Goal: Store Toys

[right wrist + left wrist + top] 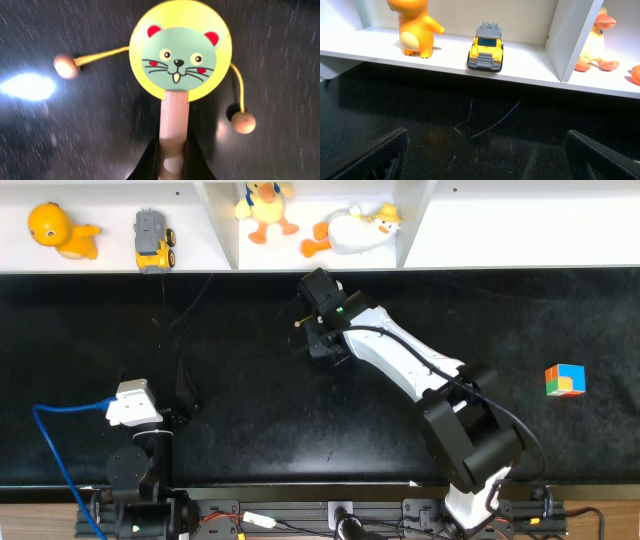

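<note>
yellow round wooden rattle drum (180, 52): clamped by handle in right gripper (172, 162), points straight ahead; left gripper (487, 157) spread wide, farther off.

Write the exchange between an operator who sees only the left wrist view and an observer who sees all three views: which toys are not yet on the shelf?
Operator: I see a truck and an orange toy on the shelf. Anything on the table?
Observer: A coloured cube lies on it, over on the right arm's side.
Operator: Is the right gripper holding something?
Observer: Yes, it is shut on the wooden handle of a rattle drum with a mouse face.
</note>
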Motion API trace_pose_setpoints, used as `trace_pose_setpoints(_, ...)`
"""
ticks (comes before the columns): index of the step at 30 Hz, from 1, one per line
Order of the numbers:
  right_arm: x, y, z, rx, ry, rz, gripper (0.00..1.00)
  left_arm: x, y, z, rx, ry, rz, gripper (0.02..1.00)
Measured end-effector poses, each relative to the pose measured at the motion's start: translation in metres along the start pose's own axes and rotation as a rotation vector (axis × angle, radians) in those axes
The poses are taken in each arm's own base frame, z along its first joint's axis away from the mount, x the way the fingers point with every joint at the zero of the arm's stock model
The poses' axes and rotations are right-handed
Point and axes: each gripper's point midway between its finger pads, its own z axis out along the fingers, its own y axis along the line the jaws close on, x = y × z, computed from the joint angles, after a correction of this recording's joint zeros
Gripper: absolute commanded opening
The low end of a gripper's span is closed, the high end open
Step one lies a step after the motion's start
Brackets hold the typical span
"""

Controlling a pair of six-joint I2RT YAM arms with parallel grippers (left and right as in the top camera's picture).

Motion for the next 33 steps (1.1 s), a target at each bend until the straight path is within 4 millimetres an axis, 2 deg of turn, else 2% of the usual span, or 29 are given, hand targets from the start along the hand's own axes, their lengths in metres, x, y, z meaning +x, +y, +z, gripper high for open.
trace_pose_setpoints(4,0.011,-0.001,-0.009,0.016,0.065,-0.002,0.045,0.000,0.000,0.000,0.000,0.000,0.000,0.998)
trace_pose_setpoints(8,0.016,0.013,-0.028,0.004,0.059,-0.035,0.045,0.000,0.000,0.000,0.000,0.000,0.000,0.998)
trace_pose_setpoints(11,0.026,0.028,-0.053,-0.012,0.035,-0.064,0.047,0.000,0.000,0.000,0.000,0.000,0.000,0.998)
trace_pose_setpoints(14,0.038,0.042,-0.087,-0.033,-0.004,-0.088,0.045,0.000,0.000,0.000,0.000,0.000,0.000,0.998)
trace_pose_setpoints(16,0.049,0.046,-0.108,-0.039,-0.012,-0.089,0.045,0.000,0.000,0.000,0.000,0.000,0.000,0.998)
trace_pose_setpoints(19,0.065,0.039,-0.130,-0.023,0.002,-0.053,0.045,0.000,0.000,0.000,0.000,0.000,0.000,0.998)
trace_pose_setpoints(22,0.070,0.033,-0.143,-0.023,-0.014,-0.003,0.045,0.000,0.000,0.000,0.000,0.000,0.000,0.998)
trace_pose_setpoints(27,0.086,0.017,-0.154,-0.025,-0.035,0.065,0.045,0.000,0.000,0.000,0.000,0.000,0.000,0.998)
trace_pose_setpoints(33,0.103,-0.021,-0.165,-0.020,-0.075,0.183,0.045,0.000,0.000,0.000,0.000,0.000,0.000,0.998)
